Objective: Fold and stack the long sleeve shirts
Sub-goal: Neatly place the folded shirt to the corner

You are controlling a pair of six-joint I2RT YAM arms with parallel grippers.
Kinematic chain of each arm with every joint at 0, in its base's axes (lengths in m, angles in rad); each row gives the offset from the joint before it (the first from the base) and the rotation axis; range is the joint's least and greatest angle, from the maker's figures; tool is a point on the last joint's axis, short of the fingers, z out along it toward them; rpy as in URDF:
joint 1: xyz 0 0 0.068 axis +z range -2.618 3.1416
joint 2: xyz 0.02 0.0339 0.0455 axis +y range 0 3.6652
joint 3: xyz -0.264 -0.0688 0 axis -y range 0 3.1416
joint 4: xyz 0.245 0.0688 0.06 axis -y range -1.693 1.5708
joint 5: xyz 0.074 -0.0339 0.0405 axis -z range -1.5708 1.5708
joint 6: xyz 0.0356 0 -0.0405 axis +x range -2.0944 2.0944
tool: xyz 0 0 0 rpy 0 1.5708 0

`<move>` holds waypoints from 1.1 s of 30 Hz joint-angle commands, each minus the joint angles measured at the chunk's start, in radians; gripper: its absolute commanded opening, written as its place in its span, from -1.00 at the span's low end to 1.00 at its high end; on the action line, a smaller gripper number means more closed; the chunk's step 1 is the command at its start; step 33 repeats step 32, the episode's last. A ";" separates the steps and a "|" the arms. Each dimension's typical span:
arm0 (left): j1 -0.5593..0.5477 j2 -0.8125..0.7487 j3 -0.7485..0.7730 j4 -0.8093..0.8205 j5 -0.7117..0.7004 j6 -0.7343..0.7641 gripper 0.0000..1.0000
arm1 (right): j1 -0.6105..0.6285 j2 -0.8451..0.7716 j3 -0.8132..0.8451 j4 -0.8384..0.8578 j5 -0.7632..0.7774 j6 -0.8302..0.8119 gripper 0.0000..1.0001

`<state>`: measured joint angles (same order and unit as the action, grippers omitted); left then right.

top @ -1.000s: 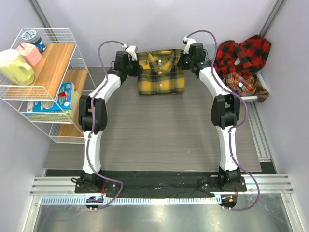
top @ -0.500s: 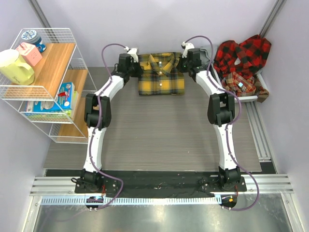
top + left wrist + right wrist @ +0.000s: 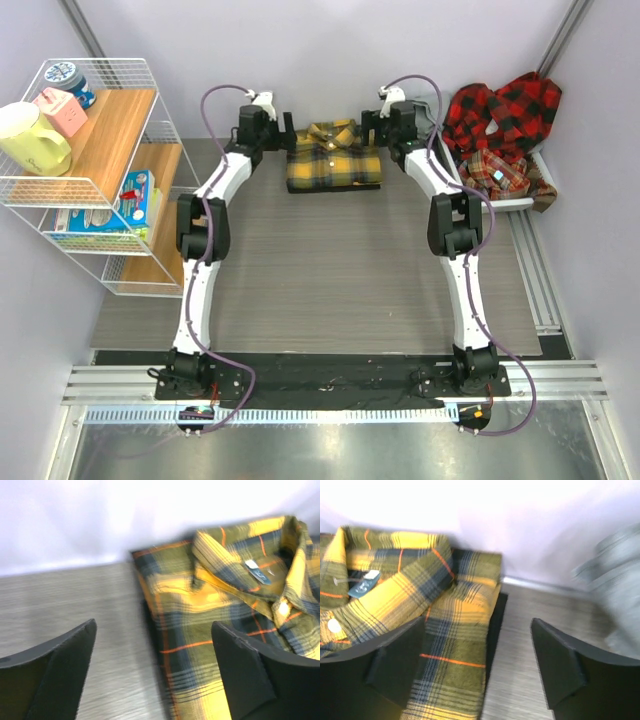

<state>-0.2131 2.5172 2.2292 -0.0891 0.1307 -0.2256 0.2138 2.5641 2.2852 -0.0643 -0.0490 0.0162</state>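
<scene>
A folded yellow-and-black plaid shirt point(image 3: 333, 160) lies collar up at the back of the table, close to the wall. My left gripper point(image 3: 284, 136) stands open over its left edge point(image 3: 165, 630), holding nothing. My right gripper point(image 3: 372, 126) stands open over its right edge point(image 3: 465, 630), also empty. In both wrist views one finger hangs over the cloth and the other over bare table. A black layer point(image 3: 497, 612) shows under the yellow shirt's right edge. Red-and-black plaid shirts point(image 3: 503, 112) are heaped at the back right.
The red shirts sit in a white bin point(image 3: 520, 200) by the right wall. A wire shelf point(image 3: 95, 170) with a pale yellow cup point(image 3: 32, 138) and boxes stands at the left. The grey table point(image 3: 330, 270) stretches in front of the shirt.
Both grippers were shut on the yellow shirt's upper corners and have opened, letting it go. The shirt now lies more compact.
</scene>
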 commanded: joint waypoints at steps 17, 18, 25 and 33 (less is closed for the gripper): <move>0.018 -0.741 -0.289 -0.789 0.488 0.077 0.99 | -0.027 -0.949 -0.633 -0.371 -0.308 -0.142 0.99; 0.018 -0.761 -0.305 -0.864 0.475 0.098 1.00 | -0.028 -0.981 -0.673 -0.393 -0.314 -0.137 0.99; 0.018 -0.923 -0.669 -0.816 0.310 0.170 0.99 | -0.028 -1.176 -1.104 -0.468 -0.364 -0.117 0.99; -0.011 -0.933 -0.819 -0.744 0.193 0.169 0.99 | -0.027 -1.207 -1.230 -0.453 -0.316 -0.110 0.99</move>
